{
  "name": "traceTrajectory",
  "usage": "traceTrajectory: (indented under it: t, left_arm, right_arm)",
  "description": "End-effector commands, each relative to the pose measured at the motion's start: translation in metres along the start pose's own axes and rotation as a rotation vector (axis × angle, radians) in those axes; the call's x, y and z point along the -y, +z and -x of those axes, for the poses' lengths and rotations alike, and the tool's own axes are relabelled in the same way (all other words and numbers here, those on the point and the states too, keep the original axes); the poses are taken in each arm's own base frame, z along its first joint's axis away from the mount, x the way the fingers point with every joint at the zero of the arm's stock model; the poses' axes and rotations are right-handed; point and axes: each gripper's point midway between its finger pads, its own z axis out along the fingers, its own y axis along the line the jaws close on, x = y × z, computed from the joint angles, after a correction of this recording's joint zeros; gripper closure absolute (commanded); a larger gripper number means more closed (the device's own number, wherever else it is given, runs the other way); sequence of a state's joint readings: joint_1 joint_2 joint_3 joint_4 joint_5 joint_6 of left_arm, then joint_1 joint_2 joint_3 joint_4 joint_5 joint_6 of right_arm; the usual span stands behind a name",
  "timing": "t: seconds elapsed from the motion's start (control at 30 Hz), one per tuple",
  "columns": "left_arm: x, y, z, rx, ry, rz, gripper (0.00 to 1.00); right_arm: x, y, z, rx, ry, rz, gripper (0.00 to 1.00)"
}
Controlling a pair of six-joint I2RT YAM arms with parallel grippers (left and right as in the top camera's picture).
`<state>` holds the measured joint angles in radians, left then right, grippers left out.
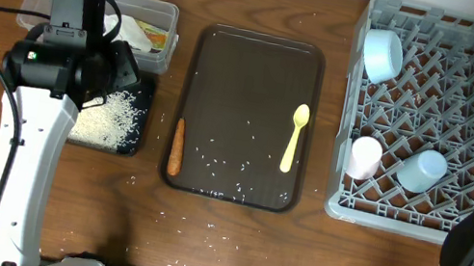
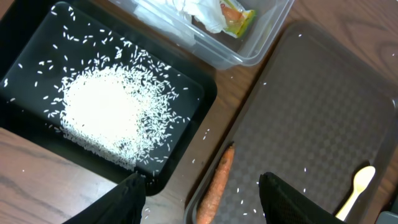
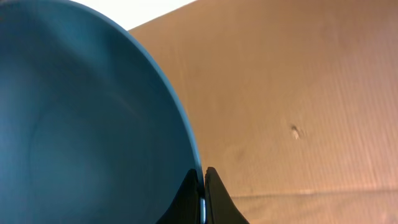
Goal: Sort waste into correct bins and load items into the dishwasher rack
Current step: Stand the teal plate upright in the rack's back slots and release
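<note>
Partly cut off at the left and top edges, the dark-blue plate (image 3: 81, 124) fills the right wrist view, its rim pinched between the nearly closed fingers of the right gripper (image 3: 202, 199). From overhead, that gripper sits at the picture's edge by the dishwasher rack (image 1: 334, 204), and the plate cannot be made out. The left gripper (image 2: 202, 186) hangs wide and empty to the left of the carrot (image 2: 221, 174), whose lower end runs out of frame at the serving tray's (image 2: 323, 112) left edge. Overhead, the left arm hides much of the black tray (image 2: 25, 50) of rice (image 2: 106, 109) and the clear tub (image 2: 249, 50). The yellow spoon (image 1: 294, 138) lies on the serving tray.
</note>
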<state>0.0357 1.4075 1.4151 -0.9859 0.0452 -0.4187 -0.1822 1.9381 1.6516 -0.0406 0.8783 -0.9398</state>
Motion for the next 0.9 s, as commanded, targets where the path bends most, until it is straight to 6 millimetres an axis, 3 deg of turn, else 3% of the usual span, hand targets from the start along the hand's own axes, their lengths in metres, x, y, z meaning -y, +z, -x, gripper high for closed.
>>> traceTrajectory:
  t: [0.0,0.23,0.53,0.73,0.87]
  left_arm:
    - [-0.003,0.005,0.002,0.001,-0.008,0.015,0.39]
    - [-0.002,0.005,0.004,0.011,-0.008,0.01,0.38]
    - [-0.002,0.005,0.004,0.011,-0.008,0.01,0.38]
    - [-0.001,0.005,0.004,0.011,-0.008,0.01,0.38]
    - [-0.002,0.005,0.004,0.011,-0.008,0.01,0.38]
  right_arm:
    - [-0.012,0.007,0.001,0.007,-0.082,0.018,0.99]
    - [-0.03,0.009,0.001,-0.003,-0.115,0.04,0.99]
    - [-0.057,-0.013,0.014,0.029,-0.18,0.108,0.97]
    - [-0.083,-0.027,0.016,0.051,-0.257,0.193,0.72]
    - [-0.085,-0.028,0.016,0.044,-0.203,0.202,0.48]
